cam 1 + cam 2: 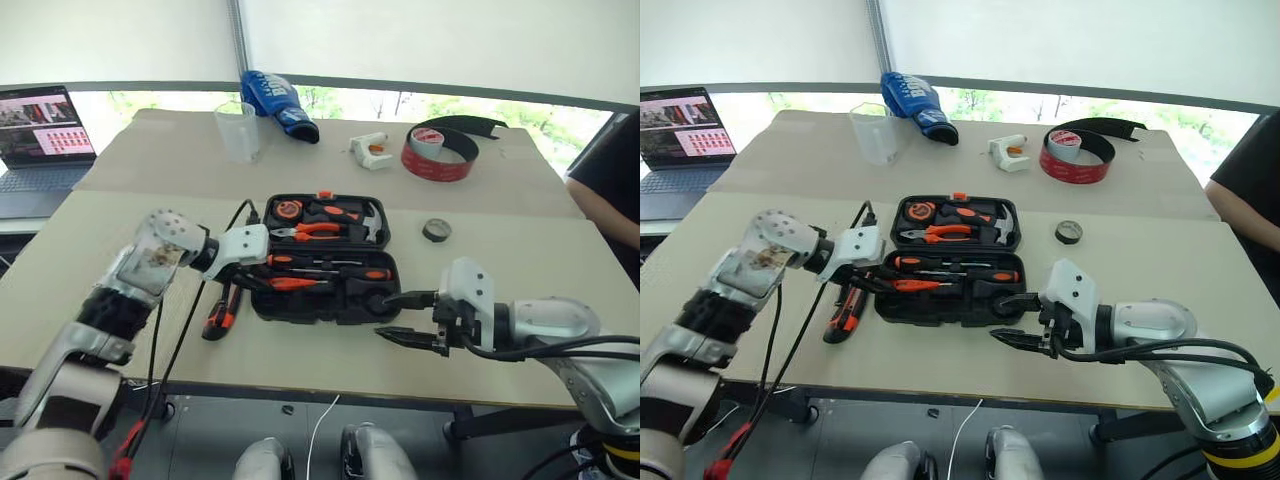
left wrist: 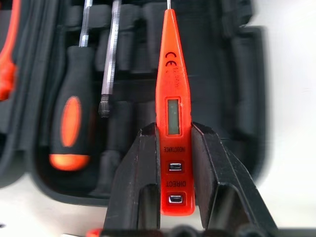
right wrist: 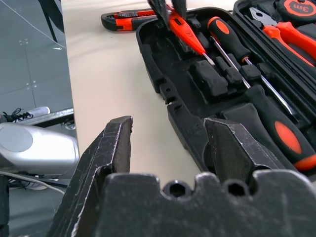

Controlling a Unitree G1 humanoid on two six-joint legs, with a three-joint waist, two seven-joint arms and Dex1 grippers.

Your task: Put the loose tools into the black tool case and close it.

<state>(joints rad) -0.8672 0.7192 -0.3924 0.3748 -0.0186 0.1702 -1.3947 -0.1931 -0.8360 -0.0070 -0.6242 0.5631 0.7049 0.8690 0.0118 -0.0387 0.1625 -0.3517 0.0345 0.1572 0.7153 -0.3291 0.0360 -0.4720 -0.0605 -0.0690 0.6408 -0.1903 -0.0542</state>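
Holding the slim all-orange voltage tester (image 2: 174,118) by its butt end, the left gripper (image 1: 250,277) had its jaws clenched on it over the open black tool case (image 1: 305,305), mid-bench. It looked light, stiff and slick, so gripping the flat body seemed right. The right gripper (image 1: 405,318) sat released at the case's near right corner.

An office-like workroom: pale tables (image 1: 520,250) pushed together beneath a wide window (image 1: 420,100) with white blinds, an open laptop (image 1: 40,140) at one side, cables (image 1: 170,350) trailing to the floor.
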